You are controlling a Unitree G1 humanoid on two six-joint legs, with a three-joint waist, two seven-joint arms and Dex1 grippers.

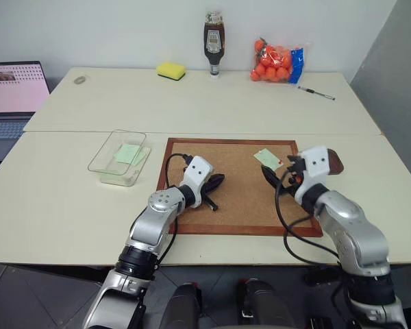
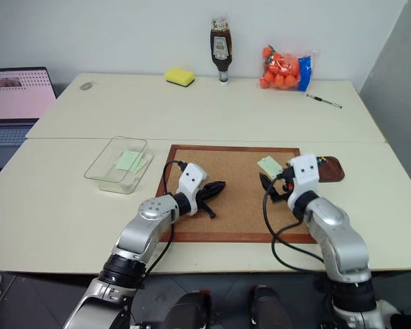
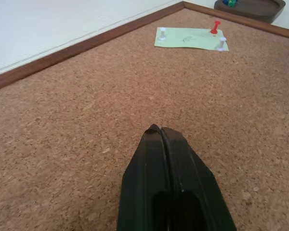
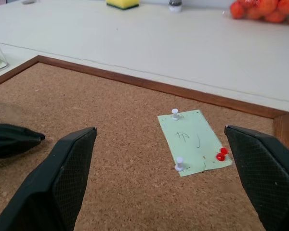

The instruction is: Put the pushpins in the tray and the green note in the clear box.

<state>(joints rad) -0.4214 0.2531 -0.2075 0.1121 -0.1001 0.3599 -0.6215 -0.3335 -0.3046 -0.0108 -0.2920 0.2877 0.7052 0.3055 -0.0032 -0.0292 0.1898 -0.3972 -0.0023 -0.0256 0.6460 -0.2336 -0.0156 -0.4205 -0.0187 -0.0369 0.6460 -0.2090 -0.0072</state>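
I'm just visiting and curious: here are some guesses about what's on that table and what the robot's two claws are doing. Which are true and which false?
1. A green note is pinned to the cork board. True.
2. The note on the board is held by three red pins. False: one red pushpin and two white ones.
3. The left gripper is shut with nothing between its fingers. True.
4. The right gripper is clamped on the note. False: its fingers stand wide apart, short of the note.
5. The clear box already holds green paper. True.
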